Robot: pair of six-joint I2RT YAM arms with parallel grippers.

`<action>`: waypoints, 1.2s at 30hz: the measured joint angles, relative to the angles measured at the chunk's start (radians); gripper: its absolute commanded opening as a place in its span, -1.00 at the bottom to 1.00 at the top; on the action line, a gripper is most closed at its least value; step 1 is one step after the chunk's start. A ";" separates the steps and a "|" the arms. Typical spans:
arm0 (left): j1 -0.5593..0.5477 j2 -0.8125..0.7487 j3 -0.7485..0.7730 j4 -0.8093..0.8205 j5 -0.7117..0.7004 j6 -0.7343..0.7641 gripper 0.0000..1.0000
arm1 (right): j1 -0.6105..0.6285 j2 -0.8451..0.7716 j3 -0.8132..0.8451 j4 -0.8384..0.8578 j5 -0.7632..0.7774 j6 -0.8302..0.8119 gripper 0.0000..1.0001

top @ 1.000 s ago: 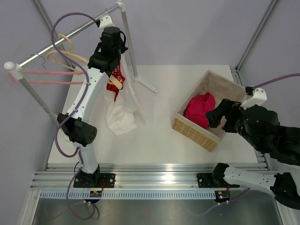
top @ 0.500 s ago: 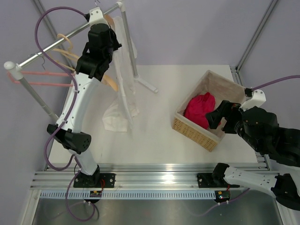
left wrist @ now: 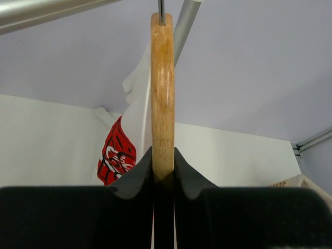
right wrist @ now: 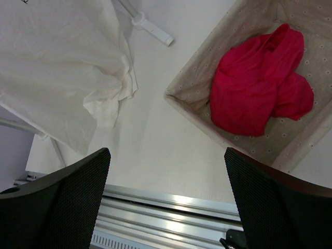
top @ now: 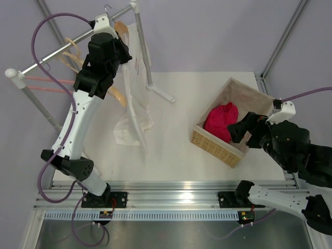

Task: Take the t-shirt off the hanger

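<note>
Raised since a second ago, my left gripper (left wrist: 163, 155) pinches the hanger (left wrist: 162, 78); my right gripper (right wrist: 166, 174) stands spread. Risk: the t-shirt (top: 134, 124) snags and twists the hanger loose.

**Wood, cloth, wicker and metal around a clothes rack**

The hanger (left wrist: 162, 93) is honey-tan wood, smooth and softly glossy with fine grain, under a silver metal hook (left wrist: 161, 10). The left arm's fingers (left wrist: 129, 187) are matt black plastic. The t-shirt (right wrist: 57, 67) is thin white cloth, matt and creased, with a red print (left wrist: 116, 155). The right arm's fingers (right wrist: 57, 202) have a finely dimpled black face. At right of the overhead frame, the basket (top: 215, 148) is rough woven wicker lined with pale dotted fabric and holds a soft red cloth (right wrist: 259, 88). The counter (top: 176, 155) is matt white. The rail (top: 171, 199) near the bottom is shiny ribbed metal.
</note>
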 measured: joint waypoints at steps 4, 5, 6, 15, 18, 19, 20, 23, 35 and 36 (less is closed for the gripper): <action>-0.002 -0.048 -0.030 -0.008 0.012 0.013 -1.00 | 0.000 0.005 -0.005 0.030 -0.006 -0.012 0.99; -0.002 -0.056 -0.032 -0.009 0.013 0.016 -1.00 | 0.000 0.006 -0.005 0.039 -0.008 -0.015 0.99; -0.002 -0.062 -0.032 -0.010 0.015 0.022 -1.00 | 0.000 0.009 -0.005 0.047 -0.010 -0.019 0.99; -0.002 -0.084 -0.032 -0.028 0.070 0.038 -1.00 | 0.000 0.018 -0.005 0.082 -0.025 -0.058 0.99; -0.002 -0.117 -0.064 -0.044 0.102 0.026 -1.00 | 0.000 0.021 -0.005 0.124 -0.028 -0.098 0.99; -0.003 -0.137 -0.082 -0.056 0.111 0.022 -1.00 | 0.000 0.023 -0.004 0.138 -0.031 -0.111 0.99; -0.005 -0.163 -0.109 -0.063 0.117 0.021 -1.00 | 0.000 0.029 -0.001 0.156 -0.034 -0.128 0.99; -0.011 -0.224 -0.143 -0.111 0.129 0.018 -1.00 | 0.000 0.072 0.032 0.200 -0.048 -0.180 0.99; -0.021 -0.330 -0.107 -0.293 0.089 0.056 -1.00 | 0.000 0.298 0.176 0.309 -0.125 -0.276 0.99; -0.021 -0.328 -0.096 -0.307 0.088 0.064 -1.00 | 0.000 0.299 0.175 0.310 -0.131 -0.277 0.99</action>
